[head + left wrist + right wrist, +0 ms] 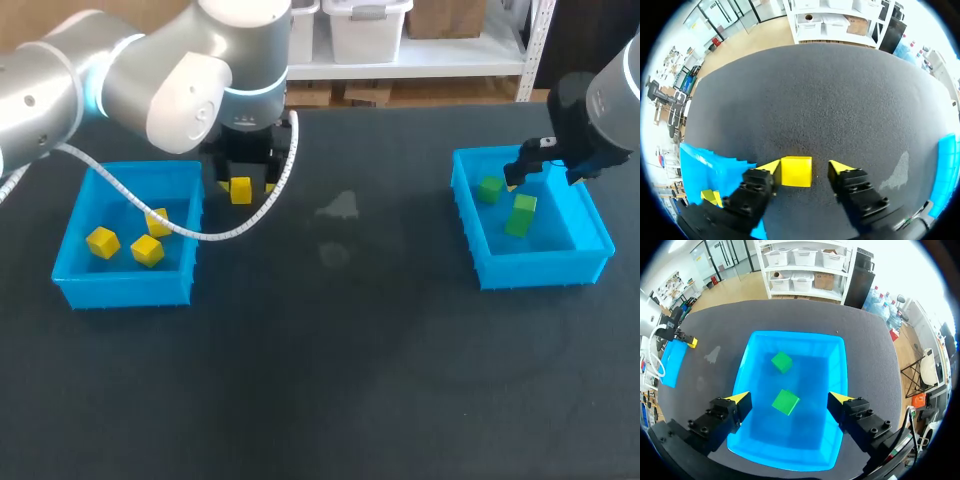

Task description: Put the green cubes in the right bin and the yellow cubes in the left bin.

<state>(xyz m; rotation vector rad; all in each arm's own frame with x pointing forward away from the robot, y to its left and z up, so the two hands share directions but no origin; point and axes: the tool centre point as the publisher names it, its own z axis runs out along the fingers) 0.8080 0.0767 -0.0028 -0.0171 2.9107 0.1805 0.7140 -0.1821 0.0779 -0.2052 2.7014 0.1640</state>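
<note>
Our left gripper (pixel 804 167) stands wide around a yellow cube (pixel 796 171), likely light and rigid; we'd pinch opposite flat faces.

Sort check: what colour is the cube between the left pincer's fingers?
Yellow. The cube shows best in the left wrist view.

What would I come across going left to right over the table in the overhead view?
Left bin holding three yellow cubes → a lone yellow cube on the table → right bin, with one green cube, then a second green cube inside.
</note>
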